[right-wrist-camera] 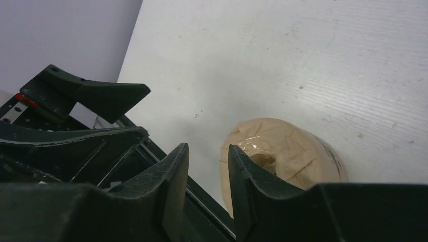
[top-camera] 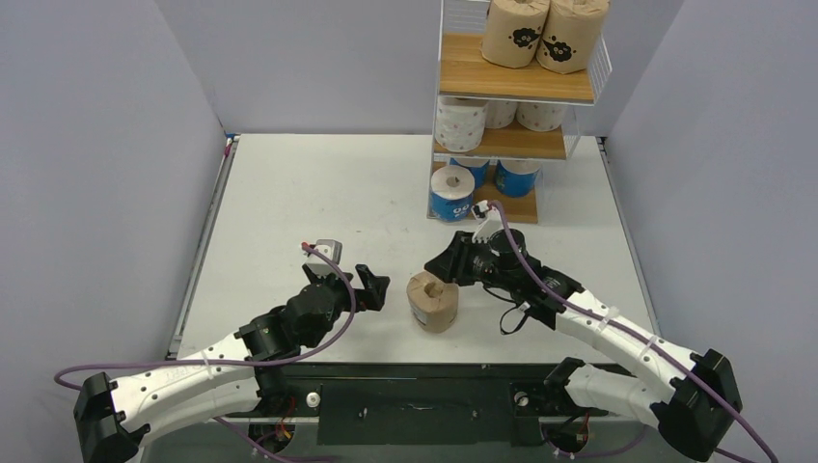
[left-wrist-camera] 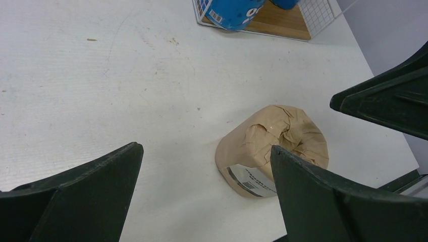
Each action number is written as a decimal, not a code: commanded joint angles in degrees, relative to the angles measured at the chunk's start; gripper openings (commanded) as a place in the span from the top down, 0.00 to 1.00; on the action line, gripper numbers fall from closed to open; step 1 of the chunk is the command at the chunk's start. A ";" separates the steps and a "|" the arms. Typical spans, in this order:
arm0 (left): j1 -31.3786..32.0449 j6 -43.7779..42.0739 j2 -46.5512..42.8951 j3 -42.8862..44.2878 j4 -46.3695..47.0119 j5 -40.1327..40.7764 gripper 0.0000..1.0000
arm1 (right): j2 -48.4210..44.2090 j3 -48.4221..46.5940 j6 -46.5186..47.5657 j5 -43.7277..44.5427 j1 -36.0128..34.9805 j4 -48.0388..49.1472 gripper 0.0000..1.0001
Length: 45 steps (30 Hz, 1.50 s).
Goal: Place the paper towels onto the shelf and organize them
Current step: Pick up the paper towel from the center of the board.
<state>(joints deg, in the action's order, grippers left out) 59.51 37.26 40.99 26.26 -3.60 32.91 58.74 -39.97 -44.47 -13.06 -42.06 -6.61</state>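
One brown wrapped roll stands on end on the table near the front edge, between my two grippers; it shows in the left wrist view and the right wrist view. My left gripper is wide open and empty, just left of the roll. My right gripper hovers just behind and above the roll, jaws a narrow gap apart with nothing between them. The shelf stands at the back right: two brown rolls on top, white dotted rolls in the middle, blue-and-white rolls at the bottom.
The shelf's bottom corner and a blue roll show far ahead in the left wrist view. Lilac walls close in the table on three sides. The black front rail runs just below the brown roll. My left gripper's fingers show in the right wrist view.
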 commanded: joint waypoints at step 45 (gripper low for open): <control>-3.39 3.94 -9.12 -9.30 14.76 -2.64 0.04 | 4.75 -16.87 10.73 11.32 0.83 -32.91 0.24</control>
<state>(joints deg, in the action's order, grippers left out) 57.32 40.07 34.70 18.87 3.99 31.92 61.17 -55.64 -36.14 -5.72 -39.86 -34.06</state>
